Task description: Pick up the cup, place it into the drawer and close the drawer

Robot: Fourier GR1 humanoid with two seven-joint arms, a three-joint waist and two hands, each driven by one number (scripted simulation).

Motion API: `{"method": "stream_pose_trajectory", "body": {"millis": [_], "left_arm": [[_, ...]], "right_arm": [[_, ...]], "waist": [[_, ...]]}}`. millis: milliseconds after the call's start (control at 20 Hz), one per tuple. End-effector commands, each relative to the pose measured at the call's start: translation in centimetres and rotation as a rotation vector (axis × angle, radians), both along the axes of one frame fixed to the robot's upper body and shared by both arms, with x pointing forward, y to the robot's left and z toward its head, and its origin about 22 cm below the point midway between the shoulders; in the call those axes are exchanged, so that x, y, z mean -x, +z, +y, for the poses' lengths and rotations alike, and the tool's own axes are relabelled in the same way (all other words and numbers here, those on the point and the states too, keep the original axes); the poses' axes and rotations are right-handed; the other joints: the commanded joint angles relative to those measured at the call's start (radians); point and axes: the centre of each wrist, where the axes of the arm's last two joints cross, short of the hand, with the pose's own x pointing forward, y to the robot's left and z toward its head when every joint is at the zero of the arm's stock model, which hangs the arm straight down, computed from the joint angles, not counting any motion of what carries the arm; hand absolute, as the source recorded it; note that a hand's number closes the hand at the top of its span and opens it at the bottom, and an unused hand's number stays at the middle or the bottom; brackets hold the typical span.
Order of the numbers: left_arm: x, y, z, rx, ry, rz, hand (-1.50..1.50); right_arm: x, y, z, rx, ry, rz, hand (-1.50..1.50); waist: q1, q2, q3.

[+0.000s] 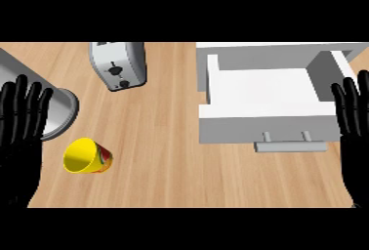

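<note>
Standing upright on the tabletop (166,161), the yellow cup (85,156) sits well left of the open drawer (263,105). Left hand (22,122) and right hand (353,117) rest released, fingers straight, only the right one beside the drawer.

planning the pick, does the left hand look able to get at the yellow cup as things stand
Probably yes. The yellow cup stands upright on bare counter just right of the open left hand, with nothing between them; the metal pot sits behind it, clear of the path.
</note>
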Motion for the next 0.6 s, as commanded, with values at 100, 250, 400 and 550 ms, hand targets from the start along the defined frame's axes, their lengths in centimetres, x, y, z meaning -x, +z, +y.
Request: {"method": "stream_pose_trajectory", "body": {"millis": [100,250,400,550], "left_arm": [[0.3,0.0,3.3,-0.035,-0.113,-0.009,-1.5],[2.9,1.3,6.1,-0.028,-0.235,-0.024,-1.5],[2.5,-2.0,6.9,0.212,-0.158,0.184,-1.5],[1.4,-3.4,7.7,0.225,-0.149,0.197,-1.5]], "right_arm": [[-0.2,-0.8,-0.2,-0.019,0.025,-0.004,-1.5],[0.1,-0.5,-1.5,0.02,0.051,-0.021,-1.5],[-0.1,-1.6,-0.5,0.074,0.165,0.144,-1.5],[-2.1,-1.3,-0.7,0.072,0.174,0.172,-1.5]], "waist": [[0.01,-0.02,-0.038],[0.023,-0.024,-0.039],[0.024,-0.021,-0.039],[0.013,-0.019,-0.038]]}}
